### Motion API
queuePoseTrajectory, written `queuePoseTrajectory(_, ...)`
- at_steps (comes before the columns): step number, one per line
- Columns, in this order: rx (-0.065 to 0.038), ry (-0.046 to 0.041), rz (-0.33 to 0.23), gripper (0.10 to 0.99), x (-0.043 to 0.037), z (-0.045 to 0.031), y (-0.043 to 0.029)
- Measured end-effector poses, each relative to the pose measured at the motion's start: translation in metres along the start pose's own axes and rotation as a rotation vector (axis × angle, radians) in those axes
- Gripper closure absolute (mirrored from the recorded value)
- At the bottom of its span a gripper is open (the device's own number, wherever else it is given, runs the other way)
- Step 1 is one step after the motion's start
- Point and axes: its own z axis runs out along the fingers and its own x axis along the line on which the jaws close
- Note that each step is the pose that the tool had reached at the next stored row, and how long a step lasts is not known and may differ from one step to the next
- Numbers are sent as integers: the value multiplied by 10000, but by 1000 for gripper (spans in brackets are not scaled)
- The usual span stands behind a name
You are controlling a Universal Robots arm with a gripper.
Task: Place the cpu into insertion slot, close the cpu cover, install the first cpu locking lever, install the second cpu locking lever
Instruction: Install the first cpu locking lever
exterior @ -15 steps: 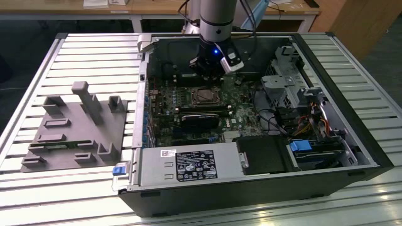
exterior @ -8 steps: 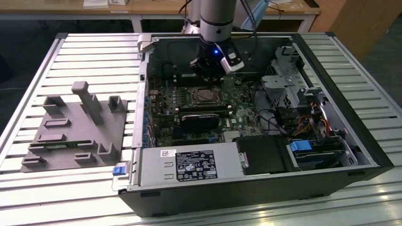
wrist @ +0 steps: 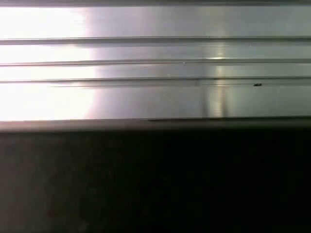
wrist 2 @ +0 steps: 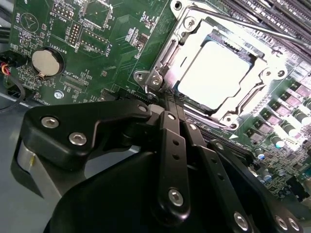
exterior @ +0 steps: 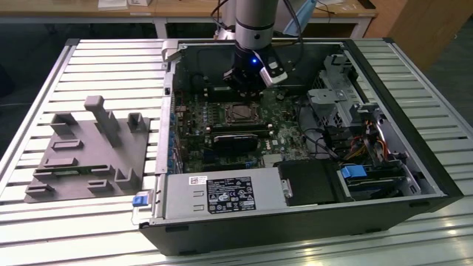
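Exterior high; second wrist near cpu

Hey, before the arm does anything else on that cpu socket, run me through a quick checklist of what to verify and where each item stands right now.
1. cpu seated in the insertion slot: ok, its silver face lies flat inside the frame.
2. cpu cover down over the chip: ok, the metal frame lies around it.
3. Locking lever latched: cannot tell, a thin rod runs along the socket's far side, its end hidden.
4. hand closed and empty: ok, the fingers meet with nothing between them.
5. Hand position: ok, its tip sits at the socket's near corner bracket.
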Motion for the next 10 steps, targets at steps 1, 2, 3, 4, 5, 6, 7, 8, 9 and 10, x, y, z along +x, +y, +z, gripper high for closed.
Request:
queuePoseTrajectory(1,-1,-1,0,969,0,4,2)
queuePoseTrajectory(2,-4,-2,0,969,-1,9,4)
queuePoseTrajectory(3,-3,0,-1,969,-1,13,6)
queuePoseTrajectory(4,0,0,-2,969,-1,14,7)
queuePoseTrajectory(5,-2,-1,-4,969,-1,15,9)
queuePoseTrajectory(6,-5,-2,-5,969,-2,16,11)
queuePoseTrajectory(7,-9,-2,-8,969,-2,17,13)
queuePoseTrajectory(8,-14,-2,-10,969,-2,17,14)
queuePoseTrajectory(9,-18,-3,-11,969,-2,17,16)
queuePoseTrajectory(10,-20,-3,-13,969,-2,17,16)
